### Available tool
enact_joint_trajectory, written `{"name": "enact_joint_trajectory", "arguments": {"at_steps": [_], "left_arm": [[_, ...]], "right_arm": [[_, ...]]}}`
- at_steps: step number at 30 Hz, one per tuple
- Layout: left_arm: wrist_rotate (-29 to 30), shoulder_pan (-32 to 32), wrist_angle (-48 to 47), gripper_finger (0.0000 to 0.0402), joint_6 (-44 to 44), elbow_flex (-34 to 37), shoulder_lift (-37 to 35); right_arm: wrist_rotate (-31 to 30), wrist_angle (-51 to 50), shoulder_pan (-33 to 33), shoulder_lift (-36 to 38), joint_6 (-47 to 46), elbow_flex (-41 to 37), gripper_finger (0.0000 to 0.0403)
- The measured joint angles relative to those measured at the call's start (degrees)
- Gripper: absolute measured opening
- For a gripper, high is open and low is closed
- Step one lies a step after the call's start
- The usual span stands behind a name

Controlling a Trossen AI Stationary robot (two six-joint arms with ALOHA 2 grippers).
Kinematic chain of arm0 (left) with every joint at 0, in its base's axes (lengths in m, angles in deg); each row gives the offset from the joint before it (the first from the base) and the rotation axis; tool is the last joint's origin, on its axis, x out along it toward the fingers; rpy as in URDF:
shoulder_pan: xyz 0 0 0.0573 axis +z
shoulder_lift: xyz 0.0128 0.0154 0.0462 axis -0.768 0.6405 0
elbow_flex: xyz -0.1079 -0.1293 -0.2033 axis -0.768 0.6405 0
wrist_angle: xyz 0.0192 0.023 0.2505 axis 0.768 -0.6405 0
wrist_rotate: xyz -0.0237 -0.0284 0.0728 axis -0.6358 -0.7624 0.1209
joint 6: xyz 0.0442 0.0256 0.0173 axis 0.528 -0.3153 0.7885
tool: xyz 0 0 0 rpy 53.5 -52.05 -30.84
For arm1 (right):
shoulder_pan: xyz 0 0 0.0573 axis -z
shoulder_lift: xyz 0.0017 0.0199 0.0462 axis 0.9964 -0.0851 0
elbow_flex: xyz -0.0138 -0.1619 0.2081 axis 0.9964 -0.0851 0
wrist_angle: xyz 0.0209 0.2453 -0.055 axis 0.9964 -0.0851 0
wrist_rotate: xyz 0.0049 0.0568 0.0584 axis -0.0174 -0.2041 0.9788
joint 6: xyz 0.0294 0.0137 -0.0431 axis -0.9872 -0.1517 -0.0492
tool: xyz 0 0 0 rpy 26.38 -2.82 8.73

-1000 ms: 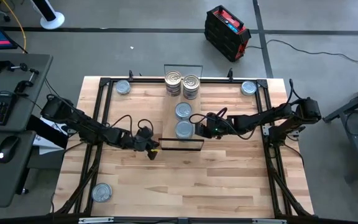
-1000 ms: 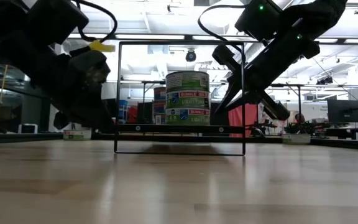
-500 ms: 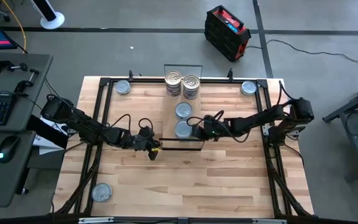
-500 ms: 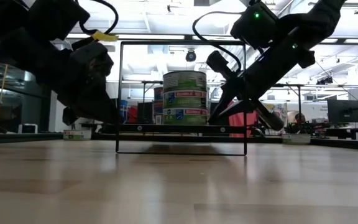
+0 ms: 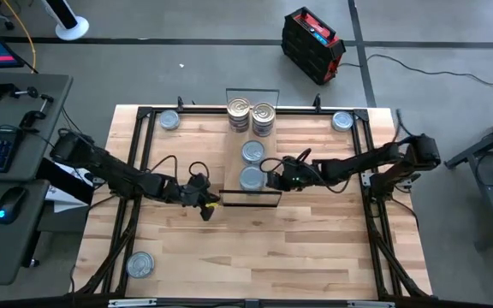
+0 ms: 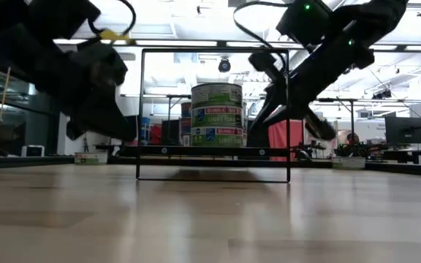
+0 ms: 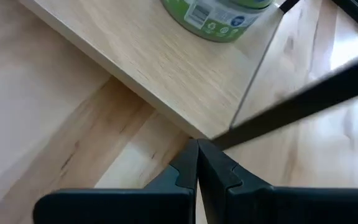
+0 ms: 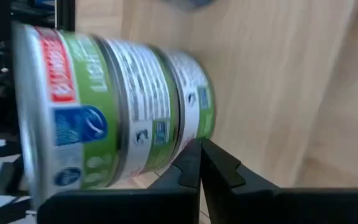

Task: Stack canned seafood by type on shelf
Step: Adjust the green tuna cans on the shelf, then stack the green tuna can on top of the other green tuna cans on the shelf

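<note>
1. Tins stand upright on the shelf, a light plank whose long axis runs from the table's far edge toward its middle, with a black wire frame at each short end.
2. Two silver-lidded stacks sit side by side at the far end. Two blue-grey-topped stacks follow in line along the plank, one mid-shelf and one at the near end.
3. Loose blue-grey tins lie on the table: one at the far left corner, one at the far right corner, one at the near left corner.
4. Right gripper, fingers pressed together and holding nothing, sits just right of the near stack, close to it; whether it touches is unclear. Its arm stretches low across from the right edge.
5. Left gripper, fingers also pressed together and empty, hangs just off the shelf's near left corner, tips close to the wire frame. Its arm reaches in from the left edge.
</note>
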Motion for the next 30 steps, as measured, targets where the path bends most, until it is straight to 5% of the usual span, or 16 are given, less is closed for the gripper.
{"name": "enact_joint_trajectory", "arguments": {"at_steps": [7,12,18,22,30], "left_arm": [[8.0,6.3,-19.4,0.0000,0.0,-0.1,-21.3],[14.0,20.1,-25.8,0.0000,-6.7,-0.2,-30.4],[5.0,43.5,-34.5,0.0000,-2.8,-6.0,-22.8],[6.2,55.9,-40.2,0.0000,1.2,-12.6,-13.8],[9.6,64.4,-40.2,0.0000,3.0,-16.4,-1.9]], "right_arm": [[-2.5,-13.4,1.0,10.4,4.2,0.0,0.0000],[-6.7,-20.6,0.0,18.2,4.9,0.0,0.0000],[-11.3,-26.6,-1.9,24.1,2.4,0.0,0.0000],[-12.5,-27.2,-3.6,24.9,0.2,0.0,0.0000],[-17.3,-27.0,-9.3,24.6,-4.9,0.0,0.0000]]}}
